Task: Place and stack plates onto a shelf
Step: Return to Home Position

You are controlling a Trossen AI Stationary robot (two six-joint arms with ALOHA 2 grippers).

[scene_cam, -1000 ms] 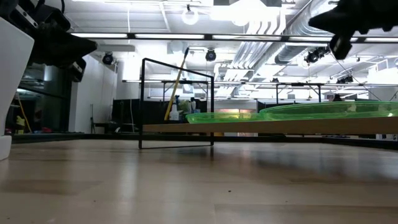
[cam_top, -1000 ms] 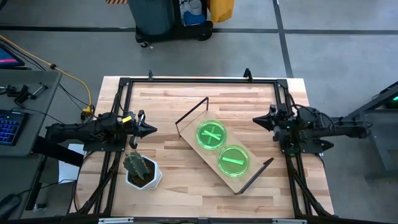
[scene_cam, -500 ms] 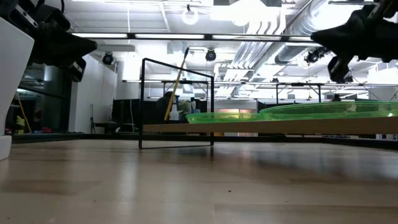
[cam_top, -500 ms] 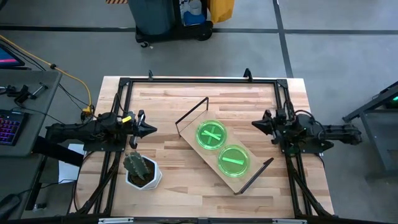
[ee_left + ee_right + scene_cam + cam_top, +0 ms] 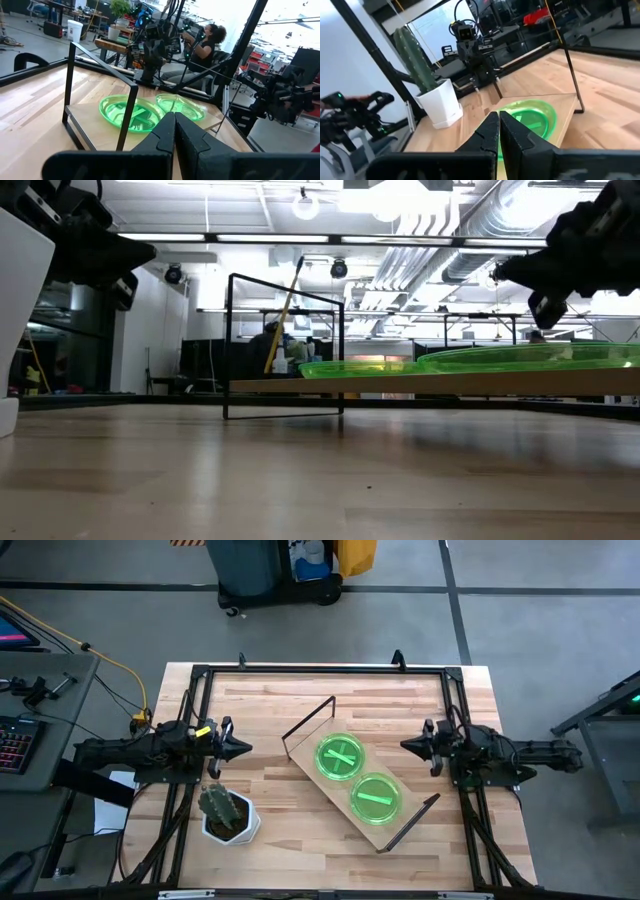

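The shelf (image 5: 352, 778) is a light-wood board with black wire frames at its short ends, lying slantwise mid-table. Green plates rest on it in two spots: a stack with crossed bars (image 5: 342, 757) and another (image 5: 375, 798) nearer the near edge. They also show in the low view as plates (image 5: 360, 367) on the shelf (image 5: 430, 385). My left gripper (image 5: 247, 748) hovers shut left of the shelf, holding nothing; the left wrist view shows its gripper (image 5: 174, 125) facing the plates (image 5: 131, 111). My right gripper (image 5: 404, 746) hovers shut right of the shelf, fingertips (image 5: 496, 120) closed.
A cactus in a white pot (image 5: 228, 812) stands near the table's near-left, close under my left arm. A black frame (image 5: 320, 668) runs around the tabletop. A person (image 5: 207, 42) sits beyond the table. Bare wood lies along the far edge.
My right gripper has sunk lower and drifted slightly toward the table's left and near edge, closing on the shelf's right side, staying shut. The plates and shelf have not moved.
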